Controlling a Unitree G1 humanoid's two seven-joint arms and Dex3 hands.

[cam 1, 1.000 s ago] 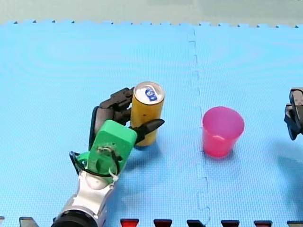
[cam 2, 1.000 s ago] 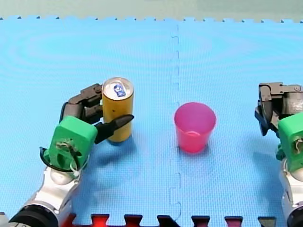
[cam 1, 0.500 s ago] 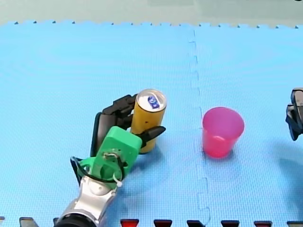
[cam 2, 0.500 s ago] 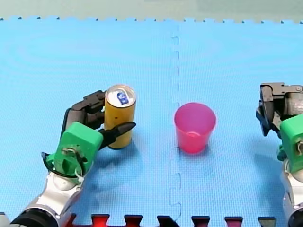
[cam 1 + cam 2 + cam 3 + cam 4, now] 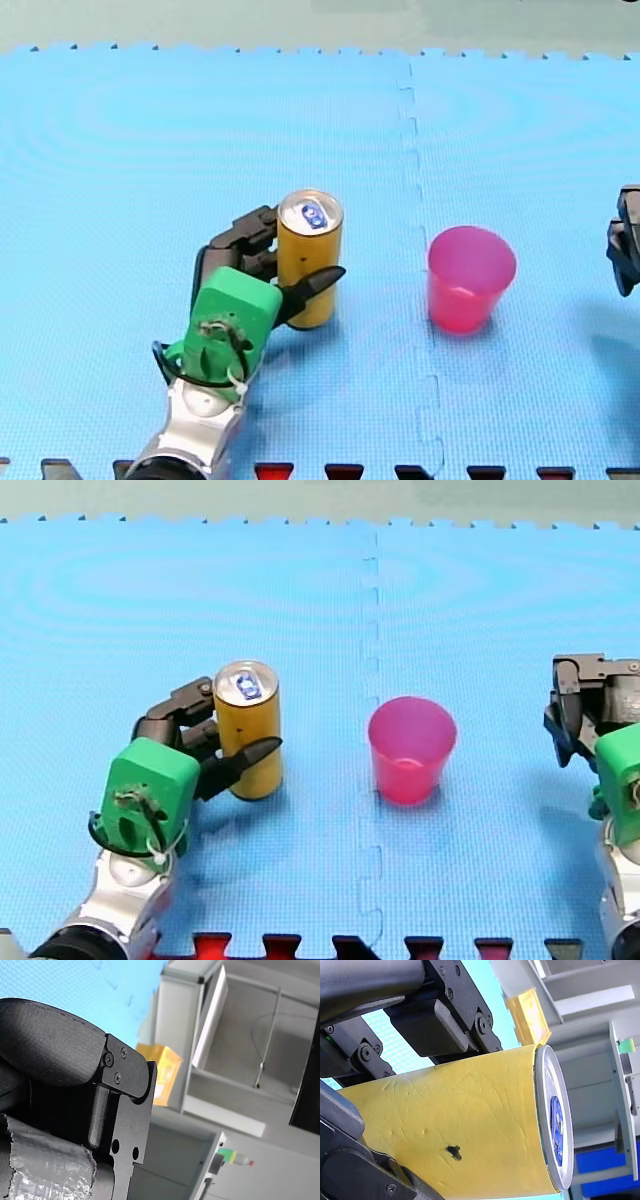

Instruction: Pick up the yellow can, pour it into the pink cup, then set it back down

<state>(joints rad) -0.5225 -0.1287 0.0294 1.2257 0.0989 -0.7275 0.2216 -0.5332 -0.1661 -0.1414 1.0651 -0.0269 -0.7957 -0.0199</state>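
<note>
The surface was covered by blue interlocking foam mats, joined along a toothed seam. Beyond its notched far edge a pale grey-green strip was seen. In the wrist views grey shelving was shown, with what may have been a yellow box beside it.

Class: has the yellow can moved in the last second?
Yes. The yellow can, in the left hand, has shifted toward the near edge, its base now nearly level with that of the unmoved pink cup. The right hand is far right.
</note>
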